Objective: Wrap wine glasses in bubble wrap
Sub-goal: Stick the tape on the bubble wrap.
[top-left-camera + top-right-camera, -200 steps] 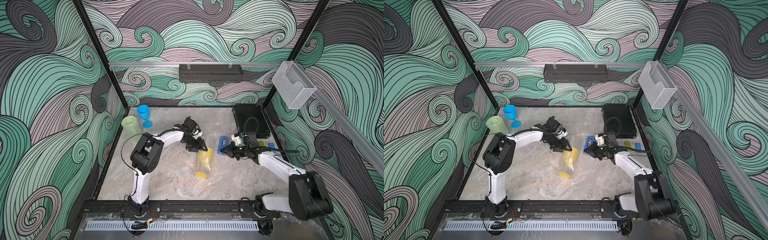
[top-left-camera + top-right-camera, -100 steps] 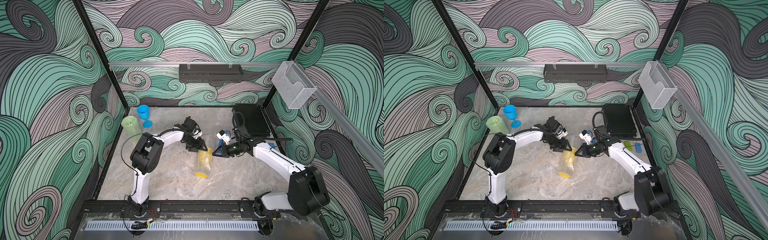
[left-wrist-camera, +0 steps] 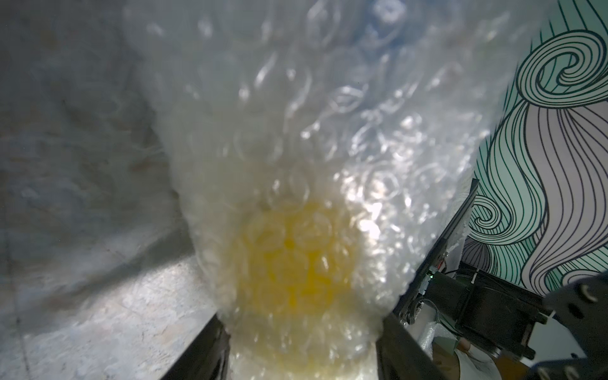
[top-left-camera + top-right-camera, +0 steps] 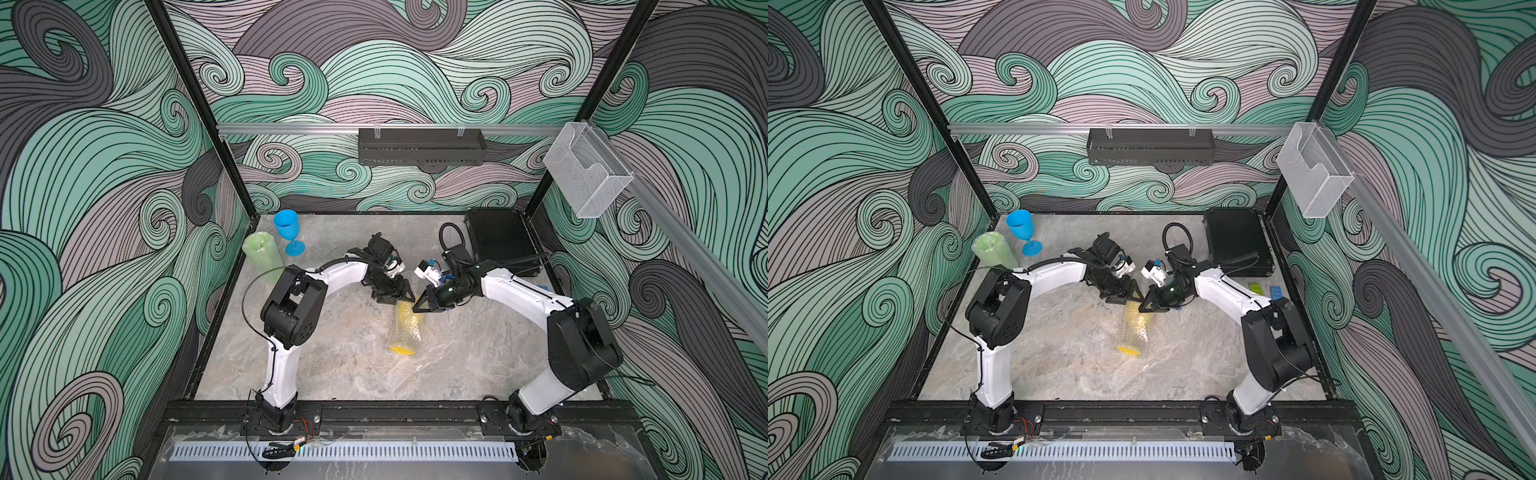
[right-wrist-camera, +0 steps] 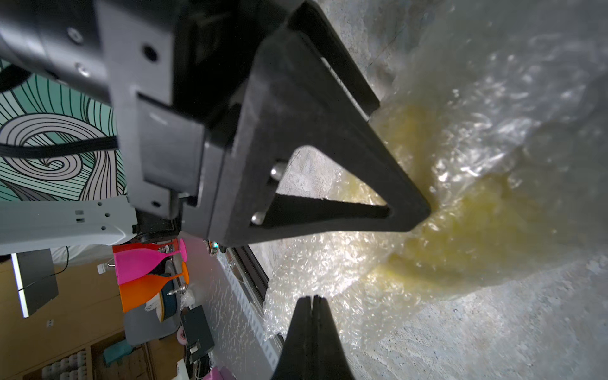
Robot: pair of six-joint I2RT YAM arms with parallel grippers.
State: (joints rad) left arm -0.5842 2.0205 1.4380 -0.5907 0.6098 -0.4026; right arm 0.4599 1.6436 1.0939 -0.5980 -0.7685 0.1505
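Observation:
The yellow wine glass (image 4: 404, 330) (image 4: 1133, 332) lies on its side mid-table, rolled in bubble wrap (image 3: 362, 115) (image 5: 329, 269). My left gripper (image 4: 399, 297) (image 3: 302, 355) is shut on its far end, and the wrapped yellow bundle fills the space between the fingers (image 3: 404, 348). My right gripper (image 4: 417, 309) (image 5: 312, 302) is shut on what is likely a thin piece of tape, its tip at the wrap right beside the left gripper (image 5: 329, 148). The green wine glass (image 4: 262, 253) (image 4: 994, 249), wrapped, and the bare blue wine glass (image 4: 289, 230) (image 4: 1022, 230) stand at the back left.
A black case (image 4: 500, 241) lies at the back right corner. Two small flat items, one green (image 4: 1255, 286) and one blue (image 4: 1276, 291), sit by the right wall. A clear bin (image 4: 586, 174) and a black shelf (image 4: 419, 145) hang on the walls.
My right arm has swung left from the right side of the table, bringing its shut gripper to the wrapped yellow glass beside the left gripper. The left arm has not moved.

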